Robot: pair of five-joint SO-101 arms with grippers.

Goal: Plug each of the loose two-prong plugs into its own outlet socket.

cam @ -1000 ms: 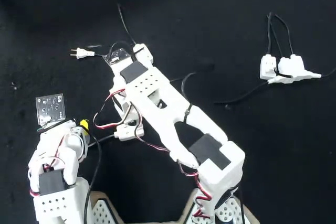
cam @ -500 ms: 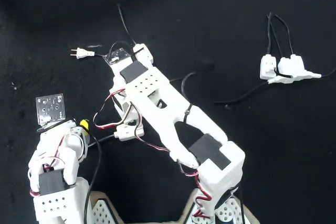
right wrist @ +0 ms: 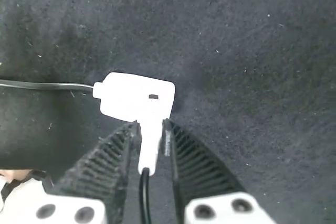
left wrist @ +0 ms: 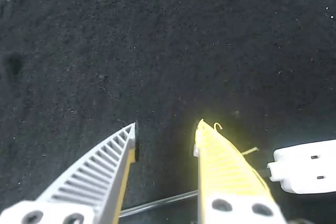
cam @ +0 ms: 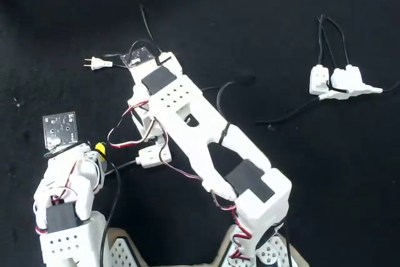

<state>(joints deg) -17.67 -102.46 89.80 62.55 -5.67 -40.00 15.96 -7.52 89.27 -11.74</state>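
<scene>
The white plug (right wrist: 149,148) sits between the black fingers of the right tool (right wrist: 150,125), which press against its two sides. Its front end meets the white socket block (right wrist: 135,98), and its black cord runs back between the fingers. Whether the prongs are fully seated cannot be told.

The left wrist view shows the block's two-slot face just beside the yellow finger (left wrist: 223,166) of the left tool (left wrist: 166,127). That tool's fingers are spread over bare cloth.

In the high view the block lies left of the table's middle, toward the near edge, partly under the right arm (cam: 200,136). A second plug (cam: 94,62) lies loose toward the far-left corner, with its prongs pointing at the left edge. A cluster of white sockets and plugs (cam: 337,82) lies near the right edge.

Compared with a second ago, the right arm's far end has shifted slightly toward the far edge. The second plug and the cluster lie as before.

The table (cam: 281,167) is covered in black cloth. Beyond its far edge are loose cables and a pale surface.
</scene>
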